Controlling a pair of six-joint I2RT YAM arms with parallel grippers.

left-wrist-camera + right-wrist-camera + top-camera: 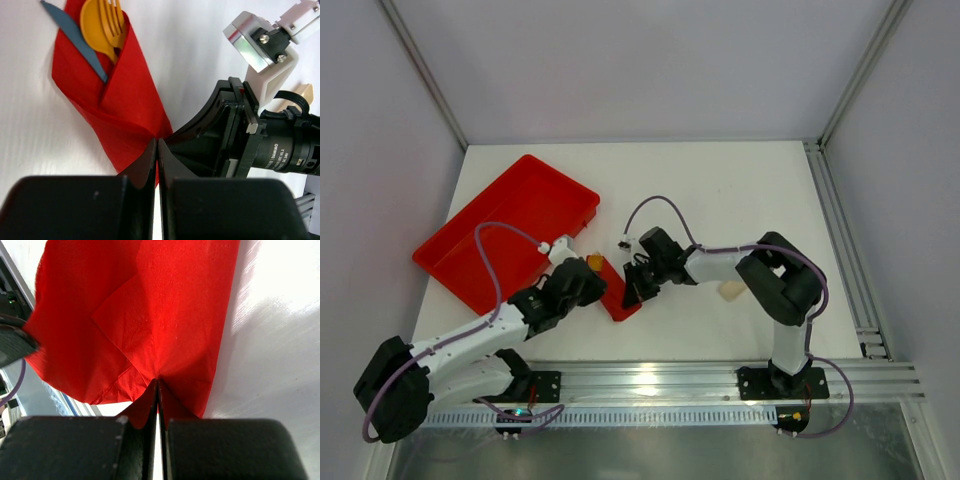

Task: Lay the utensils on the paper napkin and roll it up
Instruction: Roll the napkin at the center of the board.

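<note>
1. Step in hand, by my reading: the roll. The paper napkin (pixel 125 105) lies on the tabletop (pixel 740 190) between the two end effectors, folded over into a narrow wrap around the utensils (pixel 100 35). The left end effector (pixel 157 150) has its jaws closed on nothing, above the wrap. The right end effector (pixel 157 385) is pinched shut on a napkin edge from the opposite side.
2. Next move, as I judge it: one end effector should hold steady while the other carries the loose flap over the wrap. The paper is thin, so opposed pulls could tear it or slide the utensils out of the open end.
3. Containers, largest first:
   - The red tray (pixel 520 200) sits beyond and to the left of the left end effector, close beside it. Nothing of the task shows inside it.
   - The napkin's fold holds a blue knife (pixel 75 40) and an orange-yellow fork (pixel 102 27). Their heads poke out at the end far from the left end effector's tips.
4. A small pale tan piece (pixel 730 292) lies behind the right end effector, beside its arm. I cannot tell what it is.
</note>
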